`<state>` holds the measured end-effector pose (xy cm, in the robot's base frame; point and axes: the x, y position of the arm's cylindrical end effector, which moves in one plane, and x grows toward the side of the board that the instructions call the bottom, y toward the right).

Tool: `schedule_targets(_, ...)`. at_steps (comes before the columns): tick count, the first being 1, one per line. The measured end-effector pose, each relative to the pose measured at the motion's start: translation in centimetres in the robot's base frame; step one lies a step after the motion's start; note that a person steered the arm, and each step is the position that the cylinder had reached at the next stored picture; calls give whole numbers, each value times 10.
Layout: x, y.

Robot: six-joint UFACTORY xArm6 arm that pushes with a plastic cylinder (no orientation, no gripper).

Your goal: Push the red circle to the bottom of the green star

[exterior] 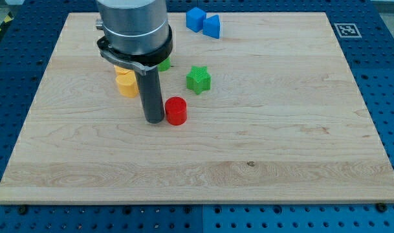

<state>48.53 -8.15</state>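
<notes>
The red circle (176, 110) is a short red cylinder near the middle of the wooden board (281, 129). The green star (198, 79) lies above it and a little to its right, apart from it. My tip (154, 120) is at the red circle's left side, touching or nearly touching it. The rod rises from there to the arm's grey body at the view's top.
A yellow block (126, 83) lies left of the rod, partly hidden by the arm. A second green block (164, 64) peeks out behind the arm. A blue cube (195, 19) and a blue triangular block (211, 26) sit at the board's top edge.
</notes>
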Motion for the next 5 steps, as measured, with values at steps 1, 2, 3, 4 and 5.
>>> schedule_targets(1,-3,-6)
schedule_targets(2,-19,-9)
schedule_targets(3,-23,-9)
schedule_targets(4,-23,0)
schedule_targets(5,-23,36)
